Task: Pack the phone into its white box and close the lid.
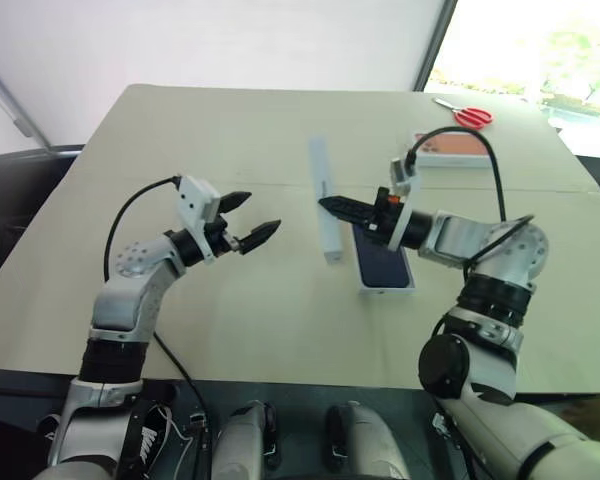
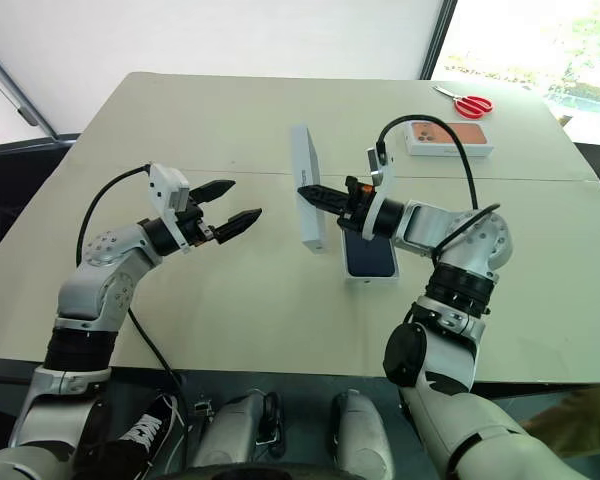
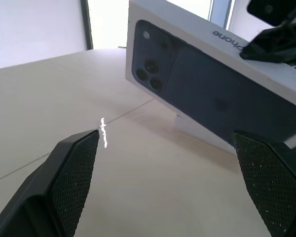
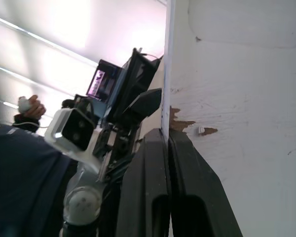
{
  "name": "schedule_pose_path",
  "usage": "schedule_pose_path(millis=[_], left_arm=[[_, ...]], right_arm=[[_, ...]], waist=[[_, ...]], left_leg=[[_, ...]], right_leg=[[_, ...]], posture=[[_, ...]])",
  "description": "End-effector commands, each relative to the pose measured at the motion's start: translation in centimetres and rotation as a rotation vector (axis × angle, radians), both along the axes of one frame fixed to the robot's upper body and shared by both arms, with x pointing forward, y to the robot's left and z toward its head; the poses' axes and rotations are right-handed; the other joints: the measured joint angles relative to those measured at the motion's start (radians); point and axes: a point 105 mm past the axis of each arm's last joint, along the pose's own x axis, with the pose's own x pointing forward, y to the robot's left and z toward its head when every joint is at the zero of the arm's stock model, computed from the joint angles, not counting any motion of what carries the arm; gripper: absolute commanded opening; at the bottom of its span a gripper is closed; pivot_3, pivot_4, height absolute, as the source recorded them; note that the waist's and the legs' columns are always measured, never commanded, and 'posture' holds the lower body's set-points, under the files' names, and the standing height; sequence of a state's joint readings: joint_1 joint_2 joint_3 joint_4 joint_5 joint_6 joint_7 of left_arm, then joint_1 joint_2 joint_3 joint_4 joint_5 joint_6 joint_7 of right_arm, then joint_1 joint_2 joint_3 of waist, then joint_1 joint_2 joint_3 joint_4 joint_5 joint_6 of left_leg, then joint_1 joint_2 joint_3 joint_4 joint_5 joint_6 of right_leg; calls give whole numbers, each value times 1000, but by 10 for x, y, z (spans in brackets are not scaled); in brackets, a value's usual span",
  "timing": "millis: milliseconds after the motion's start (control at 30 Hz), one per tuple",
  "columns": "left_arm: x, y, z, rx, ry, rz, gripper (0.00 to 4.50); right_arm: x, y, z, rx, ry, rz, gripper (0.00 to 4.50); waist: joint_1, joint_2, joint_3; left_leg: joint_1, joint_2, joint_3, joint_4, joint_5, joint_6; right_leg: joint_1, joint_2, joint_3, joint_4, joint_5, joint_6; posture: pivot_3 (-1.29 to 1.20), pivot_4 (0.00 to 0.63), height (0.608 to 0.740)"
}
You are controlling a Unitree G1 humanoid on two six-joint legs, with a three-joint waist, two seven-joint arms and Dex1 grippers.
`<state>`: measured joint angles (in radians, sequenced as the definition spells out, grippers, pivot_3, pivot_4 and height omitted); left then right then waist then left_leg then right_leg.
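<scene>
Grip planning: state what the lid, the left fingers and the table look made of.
Upright white printed lid: matte cardboard, likely; torn brown spots on the inside. Black left fingers: probably rubber or plastic; knurled pads. Beige table: smooth matte board, seam lines; material unclear.

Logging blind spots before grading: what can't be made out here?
The phone, far end: head views, covered by the right gripper and wrist.
The lid, bottom edge, resting on the table or lifted: head views, too small.
Its other end: left wrist view, cut off by the frame.

One phone (image 1: 383, 262), two boxes (image 2: 370, 276) (image 2: 448, 137), one lid (image 2: 307, 187), one scissors (image 2: 466, 103).
</scene>
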<state>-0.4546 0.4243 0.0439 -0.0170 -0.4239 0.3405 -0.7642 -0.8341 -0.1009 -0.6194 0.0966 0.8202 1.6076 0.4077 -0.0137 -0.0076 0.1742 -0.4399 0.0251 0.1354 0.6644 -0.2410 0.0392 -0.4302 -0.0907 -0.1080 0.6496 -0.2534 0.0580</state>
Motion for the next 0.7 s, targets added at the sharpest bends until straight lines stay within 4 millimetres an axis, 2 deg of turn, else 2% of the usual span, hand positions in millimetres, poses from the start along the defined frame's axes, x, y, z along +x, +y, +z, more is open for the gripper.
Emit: schedule_pose_path(millis=[33, 67, 300, 333, 400, 500, 600, 700], left_arm=[[-4, -6, 10, -19, -33, -8, 4005], [-5, -10, 7, -17, -21, -17, 3756], [4, -29, -13, 3, 2, 1, 337], [6, -33, -18, 12, 3, 8, 47], [13, -49, -26, -4, 33, 1, 47], [26, -60, -33, 15, 33, 43, 47], [35, -77, -27, -22, 25, 41, 47], [34, -90, -23, -41, 9, 7, 47]], right_arm=[[-3, -1, -6, 21, 31, 3, 0], [-3, -1, -10, 26, 49, -1, 0], [0, -7, -16, 78, 106, -49, 0], [0, -8, -18, 75, 113, -55, 0], [0, -10, -23, 85, 142, -65, 0], [0, -11, -27, 86, 171, -64, 0], [-4, -10, -31, 96, 193, -51, 0], [-4, -14, -32, 85, 205, -65, 0]], waist=[[-1, 0, 0], [-1, 0, 0], [-1, 0, 0], [-1, 0, 0], [3, 0, 0], [2, 0, 0], [0, 0, 0], [0, 0, 0]], left_leg=[[0, 0, 0, 0, 0, 0], [0, 0, 0, 0, 0, 0], [0, 1, 0, 0, 0, 0], [0, 1, 0, 0, 0, 0], [0, 0, 0, 0, 0, 0], [0, 0, 0, 0, -1, 1], [0, 1, 0, 0, -1, 2], [0, 1, 0, 0, -1, 3]], right_leg=[[0, 0, 0, 0, 0, 0], [0, 0, 0, 0, 0, 0], [0, 1, 0, 0, 0, 0], [0, 1, 0, 0, 0, 0], [0, 1, 0, 0, 0, 0], [0, 1, 0, 0, 0, 0], [0, 1, 0, 0, 0, 0], [0, 2, 0, 0, 0, 0]], posture=[[0, 150, 740], [0, 150, 740], [0, 150, 740], [0, 150, 740], [0, 150, 740], [0, 150, 740], [0, 150, 740], [0, 150, 740]])
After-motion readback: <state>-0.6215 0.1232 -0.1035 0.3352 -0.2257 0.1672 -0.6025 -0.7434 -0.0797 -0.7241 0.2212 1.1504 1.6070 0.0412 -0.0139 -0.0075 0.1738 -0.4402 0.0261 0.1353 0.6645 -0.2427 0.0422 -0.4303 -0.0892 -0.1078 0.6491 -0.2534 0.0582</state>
